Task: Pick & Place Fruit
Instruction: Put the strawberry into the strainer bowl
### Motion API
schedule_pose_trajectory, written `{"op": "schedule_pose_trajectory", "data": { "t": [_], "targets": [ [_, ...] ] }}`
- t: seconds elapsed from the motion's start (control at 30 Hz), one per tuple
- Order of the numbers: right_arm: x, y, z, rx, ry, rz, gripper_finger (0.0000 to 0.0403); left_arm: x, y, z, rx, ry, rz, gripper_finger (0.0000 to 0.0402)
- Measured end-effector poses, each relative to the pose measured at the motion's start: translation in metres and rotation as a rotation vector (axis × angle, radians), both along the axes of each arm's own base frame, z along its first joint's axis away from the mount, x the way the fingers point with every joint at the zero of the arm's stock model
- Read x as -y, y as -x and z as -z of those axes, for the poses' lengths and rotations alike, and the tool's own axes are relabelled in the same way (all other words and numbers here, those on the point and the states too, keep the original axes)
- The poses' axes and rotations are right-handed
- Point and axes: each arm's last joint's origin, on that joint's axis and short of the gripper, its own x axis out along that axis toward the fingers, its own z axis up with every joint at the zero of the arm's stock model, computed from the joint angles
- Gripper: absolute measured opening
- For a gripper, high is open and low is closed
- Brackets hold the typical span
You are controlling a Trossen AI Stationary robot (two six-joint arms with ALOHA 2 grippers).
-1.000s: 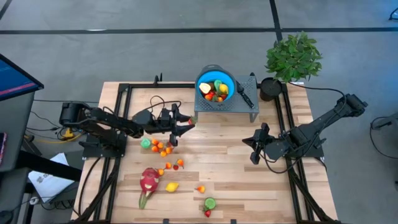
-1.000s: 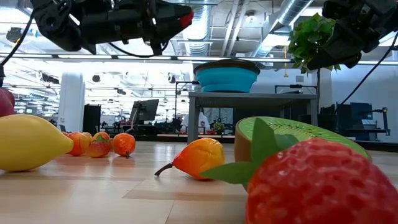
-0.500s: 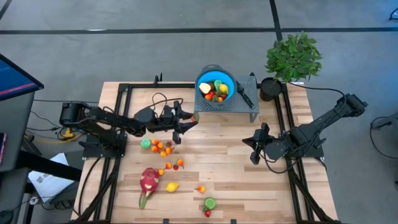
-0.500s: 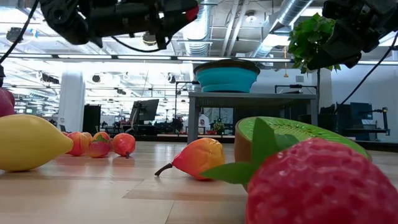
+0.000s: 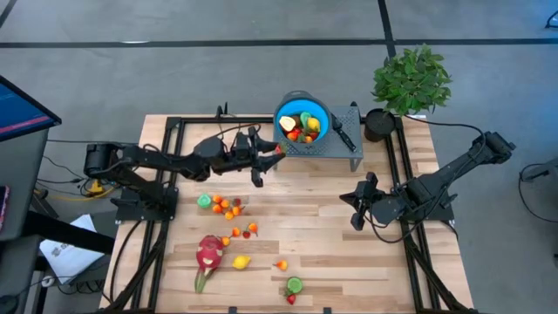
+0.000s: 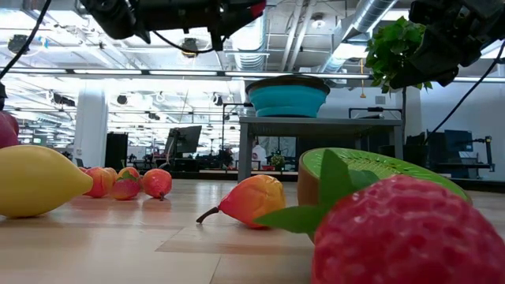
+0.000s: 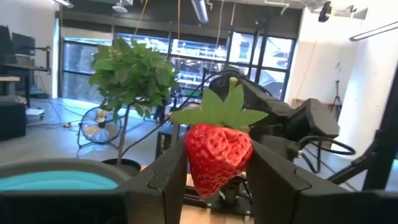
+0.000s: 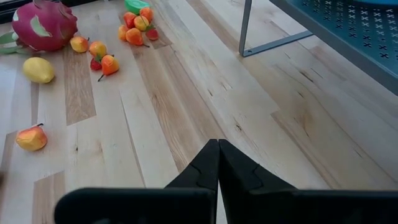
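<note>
My left gripper [image 5: 277, 150] is raised over the table's far middle, just left of the blue bowl [image 5: 302, 122], and is shut on a red strawberry [image 7: 217, 155] with a green leaf cap. The bowl holds several fruits and stands on a grey perforated stand [image 5: 336, 150]. More fruit lies on the wooden table: a pink dragon fruit [image 5: 208, 253], a lemon [image 5: 241, 262], a cluster of small orange and red pieces [image 5: 227, 207], and a green kiwi half [image 5: 294, 284]. My right gripper [image 5: 357, 209] waits shut at the right, above bare wood. My left gripper pinches the strawberry's two sides [image 7: 194, 163] between its two fingers [image 7: 163, 180]. The fingers come in about level from the table's left, pointing toward the bowl. The strawberry sits upright with its leaves up, lifted well clear of the table.
A black-handled knife [image 5: 342, 133] lies on the stand beside the bowl. A potted plant [image 5: 411, 78] stands at the far right corner. A black frame [image 5: 174, 122] runs round the table's edges. Bare wood [image 5: 305, 218] lies between the two arms.
My left gripper has risen and gone toward the table's far right, toward the bowl, carrying the strawberry, which stays upright between the fingers.
</note>
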Motion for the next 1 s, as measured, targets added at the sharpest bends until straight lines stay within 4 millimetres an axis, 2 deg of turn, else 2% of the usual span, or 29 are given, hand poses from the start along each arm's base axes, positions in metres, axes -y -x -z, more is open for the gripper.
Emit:
{"op": "schedule_pose_trajectory", "data": {
  "t": [0.3,0.77,0.87,1.0],
  "targets": [
    [0.0,0.0,0.0,-0.013,0.022,-0.013,0.0,-0.01,-0.004,-0.016,0.018,-0.028,-0.037,0.0141],
    [0.0,0.0,0.0,-0.014,0.025,-0.014,0.0,-0.029,-0.007,-0.022,-0.059,-0.01,-0.136,0.0141],
    [0.0,0.0,0.0,-0.015,0.025,-0.015,0.0,-0.034,-0.012,-0.023,-0.064,-0.023,-0.149,0.0141],
    [0.0,0.0,0.0,-0.014,0.024,-0.015,0.0,-0.041,-0.029,-0.022,-0.086,-0.019,-0.155,0.0141]
  ]
}}
